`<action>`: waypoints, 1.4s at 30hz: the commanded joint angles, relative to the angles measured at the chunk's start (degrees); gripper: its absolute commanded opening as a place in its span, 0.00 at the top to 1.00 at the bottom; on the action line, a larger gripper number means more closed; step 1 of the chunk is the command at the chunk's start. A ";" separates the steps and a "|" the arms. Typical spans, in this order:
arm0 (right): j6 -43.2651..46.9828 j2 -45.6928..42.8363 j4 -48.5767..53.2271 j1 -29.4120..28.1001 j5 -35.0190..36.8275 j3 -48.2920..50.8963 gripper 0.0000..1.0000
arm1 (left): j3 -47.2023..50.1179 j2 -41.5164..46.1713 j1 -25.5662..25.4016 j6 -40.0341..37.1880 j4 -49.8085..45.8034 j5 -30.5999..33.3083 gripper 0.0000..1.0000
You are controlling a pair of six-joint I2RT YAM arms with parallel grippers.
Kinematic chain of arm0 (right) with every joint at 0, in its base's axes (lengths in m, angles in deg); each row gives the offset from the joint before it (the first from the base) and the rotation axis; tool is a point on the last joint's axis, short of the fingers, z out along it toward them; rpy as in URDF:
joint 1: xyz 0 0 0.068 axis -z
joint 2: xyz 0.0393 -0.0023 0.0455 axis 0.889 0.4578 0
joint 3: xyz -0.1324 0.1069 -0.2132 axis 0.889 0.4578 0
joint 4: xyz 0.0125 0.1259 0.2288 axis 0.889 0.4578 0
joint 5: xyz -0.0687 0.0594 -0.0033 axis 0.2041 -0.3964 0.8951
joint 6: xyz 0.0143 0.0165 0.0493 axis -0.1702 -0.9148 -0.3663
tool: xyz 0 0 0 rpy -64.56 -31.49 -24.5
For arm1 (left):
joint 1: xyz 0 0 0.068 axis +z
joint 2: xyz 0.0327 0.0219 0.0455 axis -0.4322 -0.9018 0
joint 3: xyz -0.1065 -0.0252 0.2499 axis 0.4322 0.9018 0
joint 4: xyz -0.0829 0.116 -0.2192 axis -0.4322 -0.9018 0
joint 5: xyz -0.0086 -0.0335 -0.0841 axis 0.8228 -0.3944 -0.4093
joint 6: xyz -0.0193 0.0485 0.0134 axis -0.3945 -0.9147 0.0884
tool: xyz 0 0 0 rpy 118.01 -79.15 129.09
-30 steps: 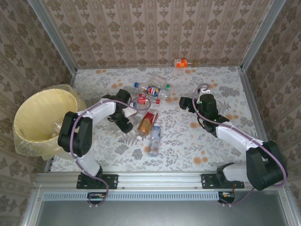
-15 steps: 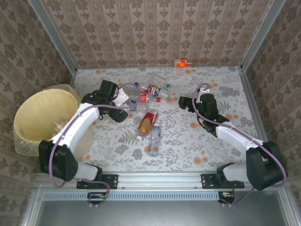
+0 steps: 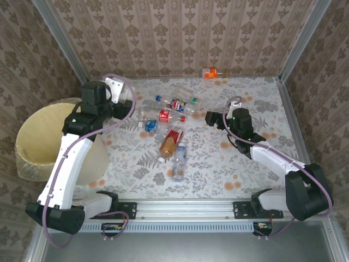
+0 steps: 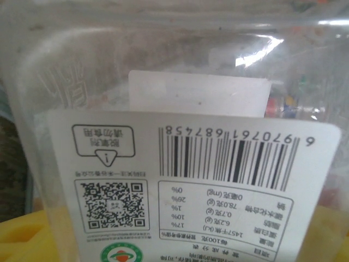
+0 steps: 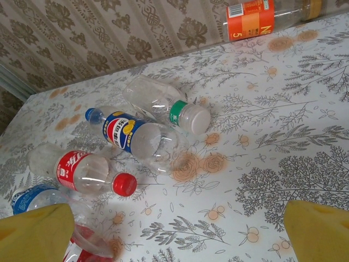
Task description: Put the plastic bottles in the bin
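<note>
The left claw (image 3: 121, 94) hangs high at the far left, just right of the bin (image 3: 32, 123). It grips a clear bottle (image 4: 191, 164), whose white barcode label sits close against the wrist camera. The right claw (image 3: 211, 117) hovers with its fingers spread wide and nothing between them, just right of the loose bottles (image 3: 163, 115) lying mid-table. An orange-labelled bottle (image 5: 249, 19) lies by the far wall.
</note>
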 commanded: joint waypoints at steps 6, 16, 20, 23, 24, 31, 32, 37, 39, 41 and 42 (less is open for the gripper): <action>-0.02 -0.12 -2.12 0.22 -1.41 -0.32 0.00 | -14.10 -1.56 1.63 7.47 -12.55 21.04 0.18; 0.39 3.24 -2.43 0.24 -3.58 -3.13 0.00 | -16.32 -0.40 10.65 4.67 -15.79 34.58 0.19; 0.79 4.87 -1.62 0.16 -4.73 -5.32 0.00 | -15.09 0.93 17.03 5.03 -15.89 32.93 0.19; 0.41 5.46 -1.75 0.04 -5.20 -5.83 0.00 | -14.22 1.70 21.99 7.44 -17.47 27.20 0.20; 0.37 5.55 -1.76 0.03 -5.16 -5.88 0.00 | -14.11 1.81 23.46 8.43 -18.37 25.57 0.20; 0.79 5.32 -0.55 -0.21 -5.28 -6.39 0.00 | -12.10 3.22 25.89 14.58 -24.50 17.73 0.06; 0.91 5.30 -0.38 -0.23 -5.31 -6.49 0.00 | -12.15 3.22 25.85 15.01 -25.12 17.17 0.02; 1.07 5.04 0.22 -0.36 -5.38 -6.85 0.00 | -12.92 4.00 25.93 14.90 -25.06 16.41 0.00; 0.76 4.95 0.27 -0.48 -5.37 -6.60 0.00 | -13.07 3.76 25.86 14.93 -25.17 15.85 0.00; 0.44 4.82 0.43 -0.84 -4.89 -6.41 0.00 | -12.98 3.66 25.87 14.93 -24.87 14.56 0.00; 0.07 4.77 0.93 -1.21 -4.41 -6.33 0.00 | -12.81 3.71 25.89 14.93 -24.52 13.60 0.00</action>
